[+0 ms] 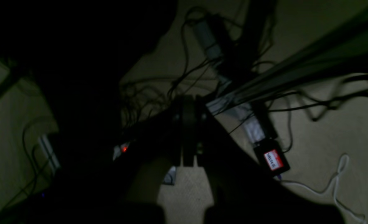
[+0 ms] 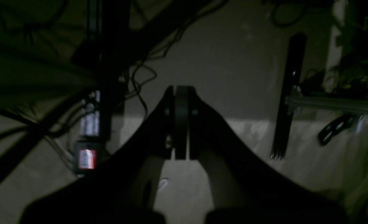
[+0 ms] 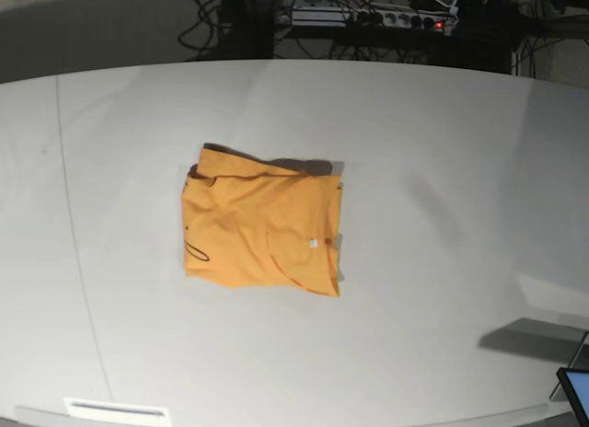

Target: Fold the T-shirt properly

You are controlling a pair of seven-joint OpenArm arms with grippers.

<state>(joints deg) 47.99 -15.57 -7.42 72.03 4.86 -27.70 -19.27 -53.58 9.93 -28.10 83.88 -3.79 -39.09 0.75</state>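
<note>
The orange-yellow T-shirt [image 3: 262, 226] lies folded into a rough rectangle near the middle of the white table [image 3: 442, 169]. A small white tag [image 3: 313, 243] shows on it, and thin dark line marks [image 3: 195, 252] run along its left edge. Part of an arm appears at the top edge of the base view. In the dim left wrist view my left gripper [image 1: 188, 104] is shut, its pads pressed together with nothing between them. My right gripper [image 2: 181, 91] in the right wrist view is shut and empty too. Both wrist cameras face a dark floor, and the T-shirt is absent from them.
Tangled cables [image 1: 177, 81], a black box with a red label [image 1: 272, 160] and metal frame rails [image 2: 333, 104] lie beneath the grippers. A power strip with a red light [image 3: 405, 17] sits behind the table. A dark screen corner [image 3: 575, 390] shows at the front right.
</note>
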